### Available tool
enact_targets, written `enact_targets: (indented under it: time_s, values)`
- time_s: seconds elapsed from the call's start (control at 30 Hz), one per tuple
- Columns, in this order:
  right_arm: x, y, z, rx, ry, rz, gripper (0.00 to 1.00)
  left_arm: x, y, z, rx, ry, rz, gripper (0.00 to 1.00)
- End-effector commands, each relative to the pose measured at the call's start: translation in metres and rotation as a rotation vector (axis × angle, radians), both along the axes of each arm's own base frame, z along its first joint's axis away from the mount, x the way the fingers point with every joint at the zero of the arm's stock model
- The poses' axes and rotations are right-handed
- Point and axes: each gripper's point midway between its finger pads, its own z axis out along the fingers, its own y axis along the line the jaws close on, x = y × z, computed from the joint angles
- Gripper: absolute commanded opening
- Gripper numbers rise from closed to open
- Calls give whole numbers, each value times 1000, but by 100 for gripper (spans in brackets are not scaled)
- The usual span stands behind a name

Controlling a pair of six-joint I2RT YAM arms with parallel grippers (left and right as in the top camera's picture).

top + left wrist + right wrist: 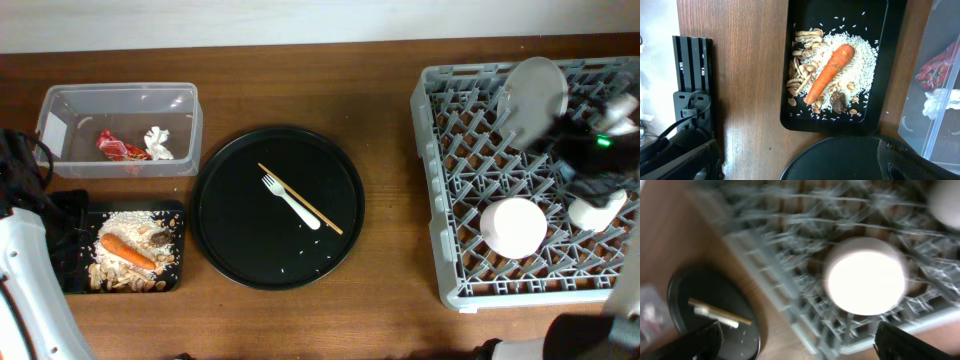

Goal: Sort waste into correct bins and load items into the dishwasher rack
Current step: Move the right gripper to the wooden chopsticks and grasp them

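The dishwasher rack stands at the right. It holds the upright plate, the upturned bowl and the cup on its side. My right gripper hovers over the rack, open and empty, above the bowl. The white fork and a single chopstick lie on the round black tray. The clear tub holds the red wrapper and tissue. The black tray holds rice, the carrot and a dark lump. My left gripper is open and empty.
A black stand with cables sits on the table beside the black tray. Bare wood lies between the round tray and the rack. The right wrist view is motion-blurred.
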Motion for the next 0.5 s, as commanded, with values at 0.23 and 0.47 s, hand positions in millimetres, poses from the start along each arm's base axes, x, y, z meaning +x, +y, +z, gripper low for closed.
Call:
enact_targets:
  time_s: [0.23, 0.47]
  values:
    - [48, 235, -33, -204, -121, 717, 75, -2, 0, 1, 3, -4, 16, 99]
    - [54, 332, -144, -296, -19, 928, 75, -2, 0, 1, 3, -4, 16, 99]
